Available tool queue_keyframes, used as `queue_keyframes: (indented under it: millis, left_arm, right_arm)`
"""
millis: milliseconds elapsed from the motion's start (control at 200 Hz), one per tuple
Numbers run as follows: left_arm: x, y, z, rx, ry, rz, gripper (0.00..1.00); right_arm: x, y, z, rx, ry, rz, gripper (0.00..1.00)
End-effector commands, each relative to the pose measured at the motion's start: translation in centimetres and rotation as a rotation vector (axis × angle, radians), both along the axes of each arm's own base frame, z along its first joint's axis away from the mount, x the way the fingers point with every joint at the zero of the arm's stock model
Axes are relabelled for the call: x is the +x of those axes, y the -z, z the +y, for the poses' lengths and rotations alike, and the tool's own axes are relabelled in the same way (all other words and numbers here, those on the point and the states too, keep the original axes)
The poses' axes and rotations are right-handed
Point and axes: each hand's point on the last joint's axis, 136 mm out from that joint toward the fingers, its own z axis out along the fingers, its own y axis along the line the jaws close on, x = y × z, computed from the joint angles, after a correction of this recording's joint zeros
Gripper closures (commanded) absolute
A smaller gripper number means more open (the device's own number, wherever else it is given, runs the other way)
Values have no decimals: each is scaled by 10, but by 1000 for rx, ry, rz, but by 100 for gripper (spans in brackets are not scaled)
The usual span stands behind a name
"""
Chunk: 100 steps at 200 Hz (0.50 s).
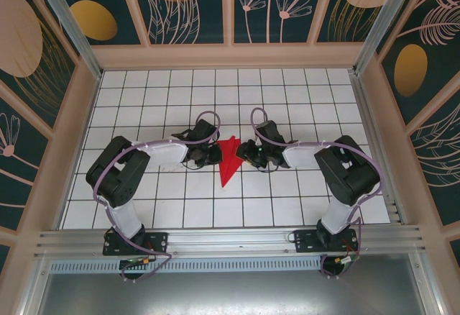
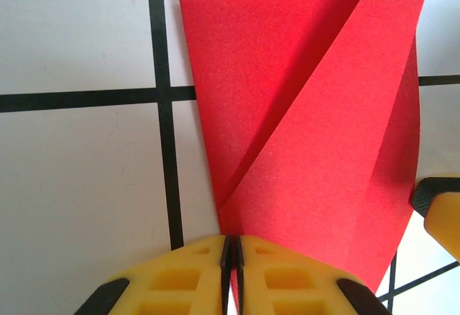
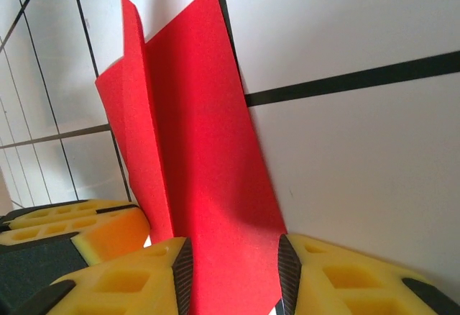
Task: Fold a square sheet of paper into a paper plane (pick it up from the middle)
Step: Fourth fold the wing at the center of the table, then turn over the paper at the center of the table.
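The square sheet of paper (image 1: 230, 158) is folded into a slim red paper plane shape on the white grid table (image 1: 287, 99), its tip toward the arms. My left gripper (image 1: 215, 155) is at its left side and is slightly open at the paper's edge (image 2: 231, 242), with a thin red strip between the pads. A raised flap (image 2: 302, 149) stands up from the fold. My right gripper (image 1: 246, 153) is at the right side, and its jaws (image 3: 233, 254) stand apart with a red wing (image 3: 194, 135) between them.
The two grippers face each other a few centimetres apart. A right finger (image 2: 440, 211) shows at the edge of the left wrist view, and the left fingers (image 3: 72, 229) show in the right wrist view. Patterned walls (image 1: 230, 6) enclose the table.
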Motion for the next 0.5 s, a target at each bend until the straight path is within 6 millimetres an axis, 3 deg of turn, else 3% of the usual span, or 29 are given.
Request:
queue_keyframes:
  millis: [0, 495]
  left_arm:
    - [-3, 12, 2, 19, 14, 24, 84]
    - [-7, 15, 5, 23, 12, 34, 84]
  right_arm:
    - [-4, 3, 6, 25, -12, 11, 61]
    - [3, -1, -8, -75, 2, -25, 59]
